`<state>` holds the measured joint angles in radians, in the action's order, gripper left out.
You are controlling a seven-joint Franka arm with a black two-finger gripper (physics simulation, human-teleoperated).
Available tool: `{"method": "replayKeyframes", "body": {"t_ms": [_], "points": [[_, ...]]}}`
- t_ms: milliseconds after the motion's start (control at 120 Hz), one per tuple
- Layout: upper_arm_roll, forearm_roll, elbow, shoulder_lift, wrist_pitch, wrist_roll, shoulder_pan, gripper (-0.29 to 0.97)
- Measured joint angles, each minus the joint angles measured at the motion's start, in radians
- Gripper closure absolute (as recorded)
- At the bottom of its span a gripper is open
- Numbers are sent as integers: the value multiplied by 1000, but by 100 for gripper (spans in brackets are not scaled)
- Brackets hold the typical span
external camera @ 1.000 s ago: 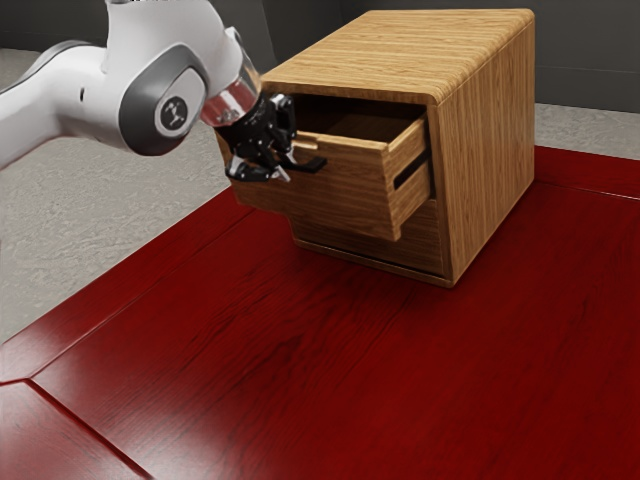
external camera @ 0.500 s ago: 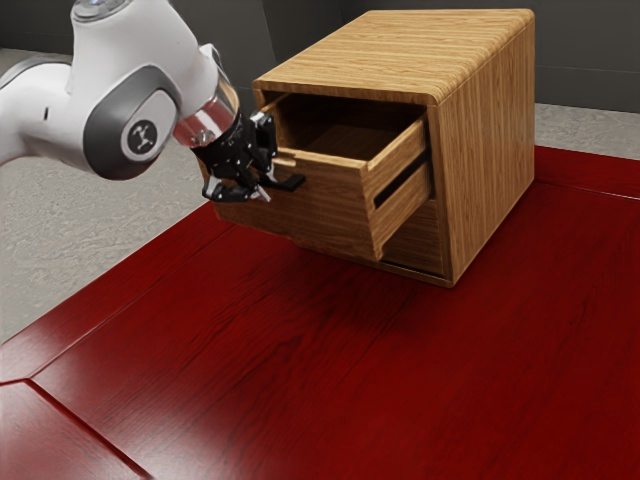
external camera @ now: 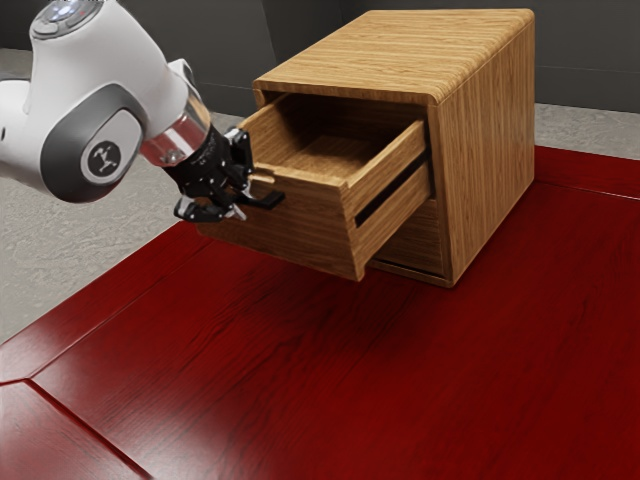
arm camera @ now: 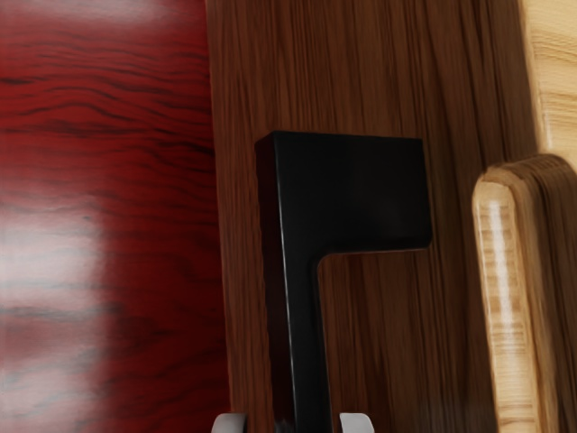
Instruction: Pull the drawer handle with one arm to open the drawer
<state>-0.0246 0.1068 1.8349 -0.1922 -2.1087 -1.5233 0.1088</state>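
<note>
Pinching the black handle (external camera: 266, 200) of the drawer (external camera: 305, 215), the gripper (external camera: 240, 193) sits at the drawer's front face, on the exterior view's left side of the cabinet (external camera: 485, 150). The white and grey arm (external camera: 90, 120) comes in from the exterior view's left and ends at that handle. In the wrist view the two pale fingertips (arm camera: 231, 422) stand one on each side of the handle's (arm camera: 302, 271) upright bar, pressed close against it, with the gripper (arm camera: 293, 424) centred on the bar. The handle's upper part bends over into a broad black block against the dark wood of the drawer front (arm camera: 361, 81).

The drawer stands well out of the cabinet's upper opening, slid toward the near left of the table (external camera: 350, 380). Its side wall (external camera: 385, 195) is exposed, with a dark slot along it, and its wooden floor (external camera: 325, 155) shows from above. The far end of the drawer is inside the cabinet.

The cabinet is a light wooden box with a rounded top edge, resting on the far right part of the dark red table. Beside the handle in the wrist view, a pale rounded wooden edge (arm camera: 508, 298) runs along the drawer front, and the red table top (arm camera: 99, 225) lies on the handle's other side. Grey floor (external camera: 80, 225) spreads beyond the table at the exterior view's left.
</note>
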Motion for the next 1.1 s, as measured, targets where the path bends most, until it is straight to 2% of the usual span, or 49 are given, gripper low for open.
{"method": "replayKeyframes", "body": {"t_ms": [475,792,1008,1075,1100], "points": [[2,0,94,-95,-1,-2,11,65],[2,2,97,-117,-2,-1,11,59],[0,31,63,-148,1,9,5,37],[-5,33,-29,-125,33,12,3,28],[-6,28,-124,-90,76,13,2,25]]}}
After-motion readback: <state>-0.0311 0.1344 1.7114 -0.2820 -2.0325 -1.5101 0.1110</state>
